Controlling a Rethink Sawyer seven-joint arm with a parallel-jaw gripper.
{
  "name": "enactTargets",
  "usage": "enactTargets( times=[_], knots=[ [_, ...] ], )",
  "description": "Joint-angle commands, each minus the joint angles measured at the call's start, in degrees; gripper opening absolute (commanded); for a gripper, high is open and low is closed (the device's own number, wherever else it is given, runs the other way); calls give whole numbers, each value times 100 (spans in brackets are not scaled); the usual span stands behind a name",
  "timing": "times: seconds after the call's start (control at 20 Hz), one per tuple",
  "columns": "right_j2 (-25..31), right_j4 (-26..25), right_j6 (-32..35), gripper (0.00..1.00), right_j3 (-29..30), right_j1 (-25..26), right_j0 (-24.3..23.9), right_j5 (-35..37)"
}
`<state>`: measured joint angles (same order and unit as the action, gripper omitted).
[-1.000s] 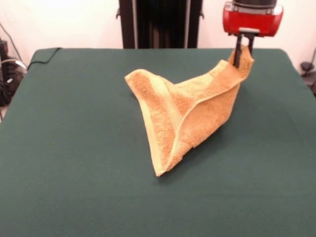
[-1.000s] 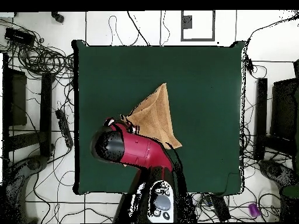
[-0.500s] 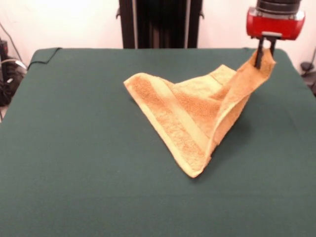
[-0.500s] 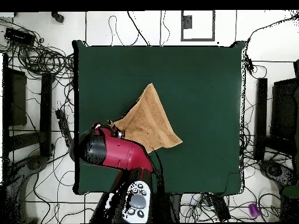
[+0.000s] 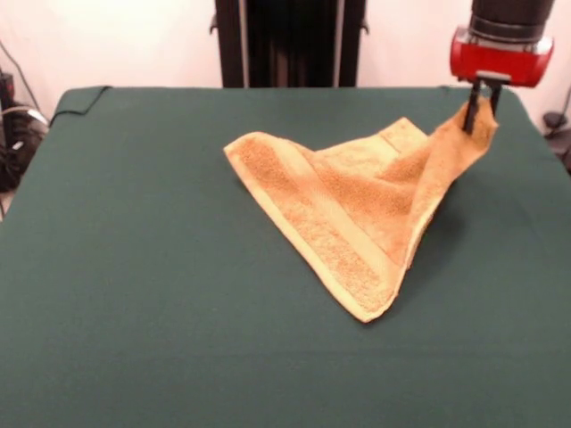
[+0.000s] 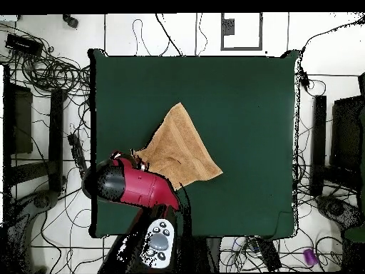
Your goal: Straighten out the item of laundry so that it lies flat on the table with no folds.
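The orange-tan terry towel (image 5: 348,209) lies partly spread on the dark green table (image 5: 134,267), right of centre in the front view. A flat woven band runs along its near-left edge. One corner is lifted off the table at the far right. My gripper (image 5: 479,114) is shut on that raised corner, and the towel slopes up from the table to it. In the overhead view the towel (image 6: 178,146) lies left of the table's (image 6: 242,107) centre, and the red arm head (image 6: 132,185) hides the held corner and the gripper. No white label shows.
The robot's black pedestal (image 5: 287,40) stands behind the table's far edge. A fold of green cloth (image 5: 78,98) hangs at the far left corner. Cables and black stands (image 6: 43,107) surround the table. The gripper is close to the table's right edge in the front view.
My gripper moved right in the front view, pulling the held corner with it. The towel opened from a steep folded tent into a wider, flatter spread.
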<state>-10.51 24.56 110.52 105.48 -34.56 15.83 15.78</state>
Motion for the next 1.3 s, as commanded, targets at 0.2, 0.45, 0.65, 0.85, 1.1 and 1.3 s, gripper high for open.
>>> enactTargets(
  times=[0.2,0.45,0.65,0.85,1.1,1.3],
  knots=[
    [219,511,1640,0,-371,533,257,-331],
    [410,620,1632,0,-330,534,163,-490],
    [482,738,1681,0,-343,502,165,-481],
    [517,850,1699,0,-389,488,178,-435],
    [616,979,1665,0,-352,437,144,-453],
    [601,1051,1643,0,-376,422,170,-368]
  ],
)
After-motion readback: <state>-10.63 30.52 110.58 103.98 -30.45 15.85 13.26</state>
